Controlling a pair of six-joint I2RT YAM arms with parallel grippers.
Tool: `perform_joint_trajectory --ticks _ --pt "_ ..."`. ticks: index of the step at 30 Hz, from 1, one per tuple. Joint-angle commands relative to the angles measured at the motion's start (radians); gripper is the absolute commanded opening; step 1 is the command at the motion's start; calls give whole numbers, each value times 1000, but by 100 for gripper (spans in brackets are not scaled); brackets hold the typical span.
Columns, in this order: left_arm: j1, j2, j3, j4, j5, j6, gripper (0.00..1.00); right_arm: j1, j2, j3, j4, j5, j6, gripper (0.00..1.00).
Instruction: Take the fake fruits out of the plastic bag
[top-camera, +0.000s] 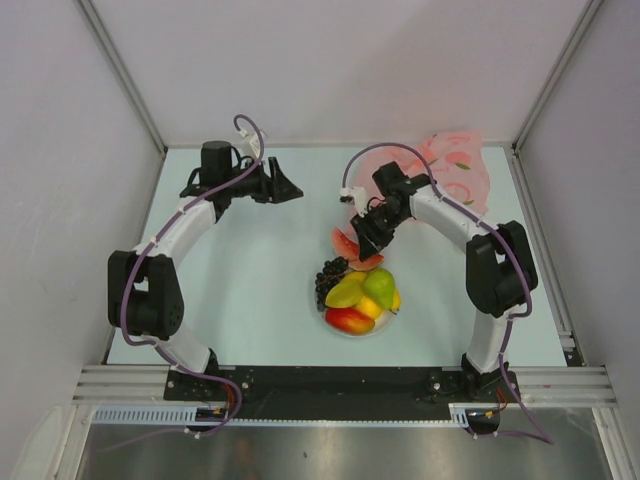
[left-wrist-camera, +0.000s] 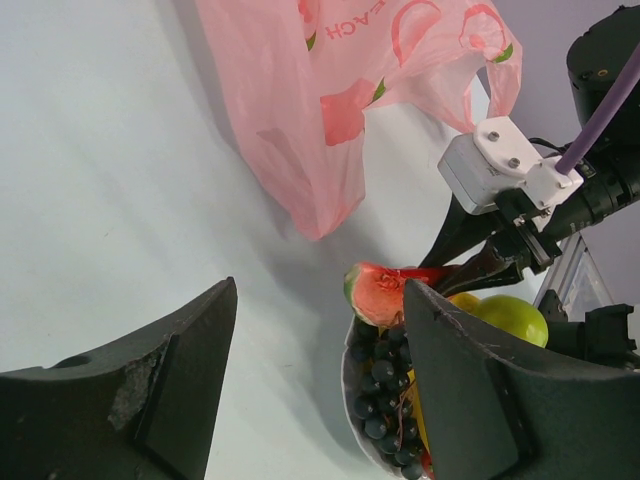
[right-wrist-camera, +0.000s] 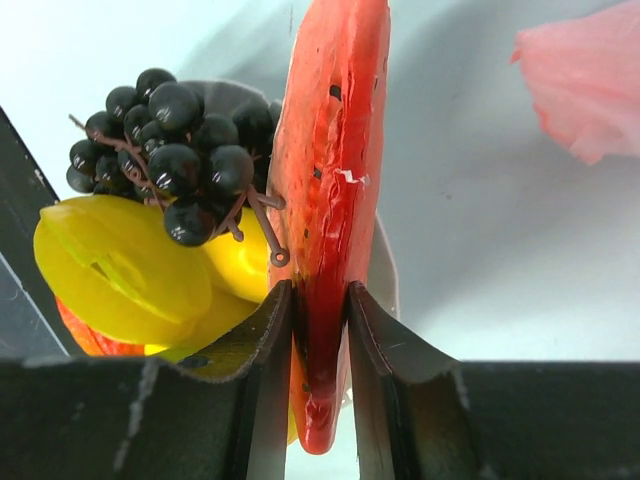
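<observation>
The right end effector (right-wrist-camera: 320, 300) was clamped on the pinkish-red slice (right-wrist-camera: 335, 150) at the plate's (left-wrist-camera: 346, 385) far rim, best lowered beside the grape bunch (right-wrist-camera: 180, 130) before letting go, while the left end effector (left-wrist-camera: 318, 300) hung apart, left of the plate.

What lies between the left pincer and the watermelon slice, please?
Only bare table lies between the left pincer and the watermelon slice, which the right pincer grips; the top view shows this stretch best.
</observation>
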Motion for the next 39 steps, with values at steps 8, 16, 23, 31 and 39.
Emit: perform_joint_trajectory --ticks 8,16,23,31,39 --pt "2 -65 -19 40 -6 21 72 8 -70 -34 -44 -16 -27 34" --pt "2 -72 -27 35 -10 32 72 7 -73 -34 4 9 12 100" --pt "0 -68 -23 35 -12 32 72 -2 -90 -19 1 1 8 100" --pt "-3 -59 -13 34 -10 32 72 -19 -90 -3 19 23 32 100" --pt "-3 -63 9 -12 -27 73 74 -97 -109 139 -50 -114 23 99"
